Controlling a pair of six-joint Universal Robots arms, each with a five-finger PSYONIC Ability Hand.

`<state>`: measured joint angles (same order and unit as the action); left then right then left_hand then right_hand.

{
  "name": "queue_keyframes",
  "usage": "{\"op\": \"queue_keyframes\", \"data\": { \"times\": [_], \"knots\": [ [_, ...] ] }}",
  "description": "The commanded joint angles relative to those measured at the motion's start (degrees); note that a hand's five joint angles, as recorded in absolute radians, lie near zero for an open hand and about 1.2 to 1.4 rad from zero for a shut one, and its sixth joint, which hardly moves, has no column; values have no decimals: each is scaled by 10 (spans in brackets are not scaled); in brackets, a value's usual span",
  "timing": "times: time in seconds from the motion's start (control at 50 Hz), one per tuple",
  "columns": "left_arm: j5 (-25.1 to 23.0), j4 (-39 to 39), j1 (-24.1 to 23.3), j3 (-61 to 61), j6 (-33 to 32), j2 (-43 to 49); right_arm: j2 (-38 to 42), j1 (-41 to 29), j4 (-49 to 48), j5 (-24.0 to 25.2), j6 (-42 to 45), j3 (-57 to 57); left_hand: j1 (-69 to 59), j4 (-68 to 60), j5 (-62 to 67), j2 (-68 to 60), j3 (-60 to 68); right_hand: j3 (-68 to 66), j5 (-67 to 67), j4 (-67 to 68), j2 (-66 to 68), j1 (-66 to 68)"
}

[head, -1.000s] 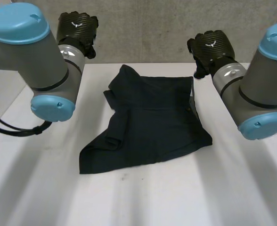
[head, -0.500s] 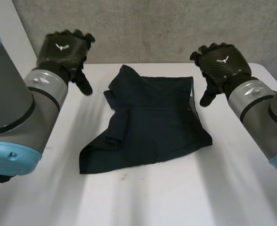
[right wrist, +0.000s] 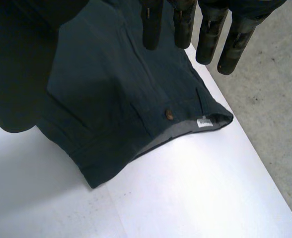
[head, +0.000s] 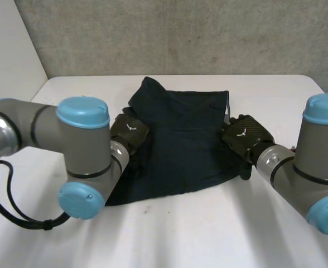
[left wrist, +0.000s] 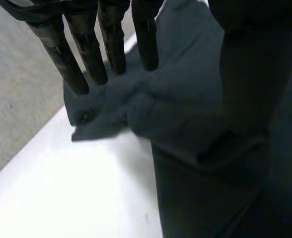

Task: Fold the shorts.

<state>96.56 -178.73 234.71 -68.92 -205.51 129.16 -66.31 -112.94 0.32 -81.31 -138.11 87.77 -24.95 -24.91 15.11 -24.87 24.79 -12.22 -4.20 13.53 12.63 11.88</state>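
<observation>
The dark shorts (head: pixel 181 139) are lying rumpled in the middle of the tabletop (head: pixel 208 234), with the left hand (head: pixel 129 133) and right hand (head: pixel 245 134) hovering at opposite side edges, fingers straight and grasping nothing, so each should be pinching its edge squarely before lifting.

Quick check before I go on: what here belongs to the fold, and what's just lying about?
Job: shorts; left hand, open, at one side edge; right hand, open, at the other.
Just there: table; wall.
</observation>
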Motion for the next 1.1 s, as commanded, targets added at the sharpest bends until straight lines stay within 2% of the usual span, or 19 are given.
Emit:
{"op": "queue_keyframes", "data": {
  "times": [0.02,0.14,0.2,0.28,0.42,0.46,0.5,0.7,0.84,0.96,1.0,1.1],
  "knots": [
    [5,0,23,55,-52,71,31,7,-34,0,0,10,-201,-201,199,-201,202,22,42,-35,-26,-19],
    [8,-5,39,126,-60,117,43,7,-37,-2,-3,8,-550,-550,548,-551,551,22,42,-35,-26,-19],
    [20,-18,54,160,-65,130,43,7,-47,-2,-5,11,-551,-551,549,-551,552,22,42,-35,-26,-19],
    [46,-63,98,230,-110,175,43,7,-57,-1,-5,13,-551,-551,549,-551,552,22,42,-35,-26,-19],
    [57,-108,135,280,-229,214,43,7,-53,3,-4,17,-427,-427,425,-427,428,22,42,-35,-26,-19],
    [58,-108,140,268,-238,217,46,7,-53,4,-4,17,-115,-115,113,-116,117,22,42,-35,-26,-19],
    [58,-107,136,246,-229,212,53,8,-54,5,-4,17,133,132,-134,132,-131,22,42,-35,-26,-19],
    [62,-110,116,164,-212,139,90,24,-63,13,-5,1,144,144,-146,143,-142,15,35,-28,-19,-11],
    [57,-108,119,39,-181,23,107,29,-82,58,-15,-1,132,132,-134,131,-131,-116,-97,103,112,120],
    [48,-106,118,-107,-120,-97,121,31,-97,71,-81,-16,112,112,-114,111,-110,-202,-182,189,198,206],
    [36,-106,118,-143,-107,-125,122,31,-96,71,-98,-22,107,107,-109,106,-105,-204,-184,191,200,207],
    [-27,-106,119,-249,-87,-188,126,31,-95,73,-124,-35,88,88,-90,88,-87,-214,-194,201,210,217]
  ]
}}
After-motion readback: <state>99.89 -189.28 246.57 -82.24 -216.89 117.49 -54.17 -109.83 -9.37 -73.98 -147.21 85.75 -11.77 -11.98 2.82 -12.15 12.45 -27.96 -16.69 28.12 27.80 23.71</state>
